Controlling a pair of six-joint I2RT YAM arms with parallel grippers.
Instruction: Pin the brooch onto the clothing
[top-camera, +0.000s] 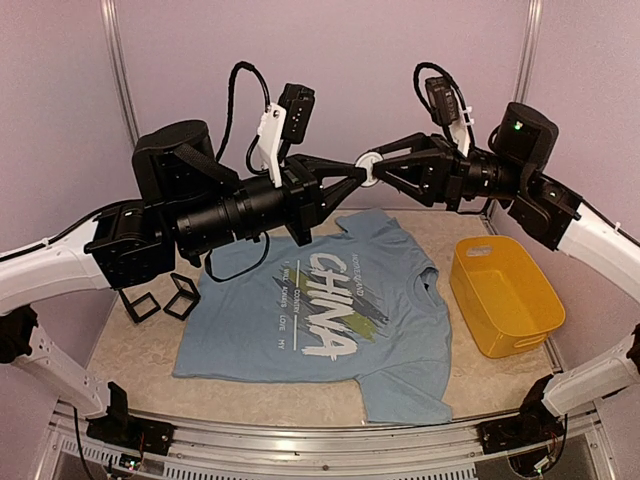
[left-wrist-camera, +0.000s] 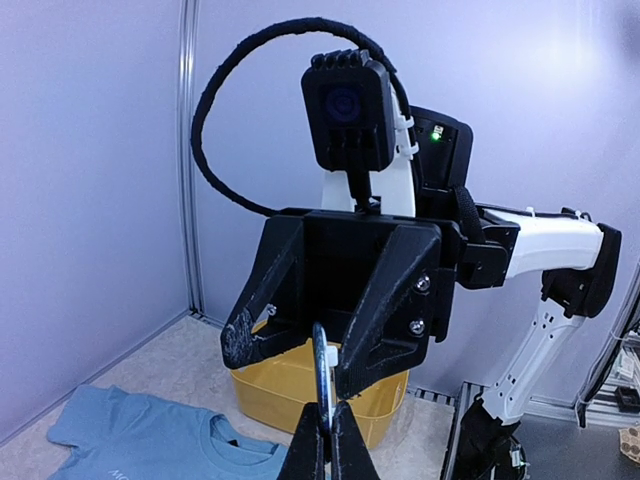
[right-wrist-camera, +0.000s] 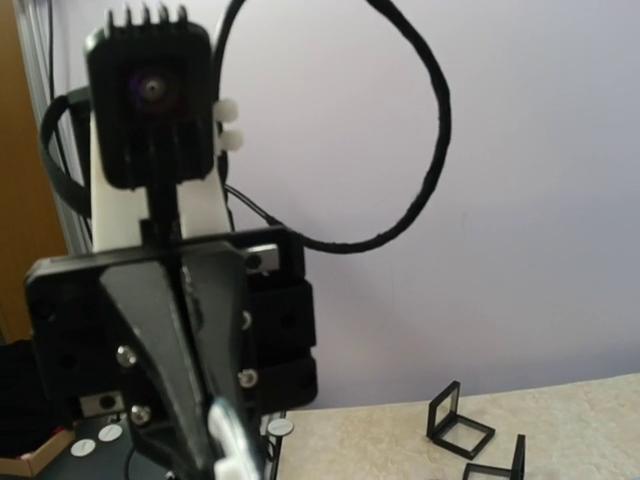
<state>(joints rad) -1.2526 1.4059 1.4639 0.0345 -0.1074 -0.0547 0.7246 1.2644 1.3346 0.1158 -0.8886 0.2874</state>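
Observation:
The brooch (top-camera: 368, 167) hangs in mid-air above the far edge of the light blue CHINA T-shirt (top-camera: 300, 340), which lies flat on the table. My left gripper (top-camera: 360, 172) is shut on the brooch's lower rim. In the left wrist view the brooch (left-wrist-camera: 323, 375) stands edge-on between my shut fingertips (left-wrist-camera: 310, 440). My right gripper (top-camera: 377, 168) faces it from the right with jaws spread around the brooch. In the left wrist view one right finger (left-wrist-camera: 385, 330) touches the brooch's white back piece and the other stands apart. The right wrist view shows the pale brooch (right-wrist-camera: 228, 440), blurred.
A yellow bin (top-camera: 470, 290) stands right of the shirt and also shows in the left wrist view (left-wrist-camera: 262, 395). Black square display cases (top-camera: 160, 298) stand left of the shirt, and show in the right wrist view (right-wrist-camera: 460, 425). Walls enclose the table.

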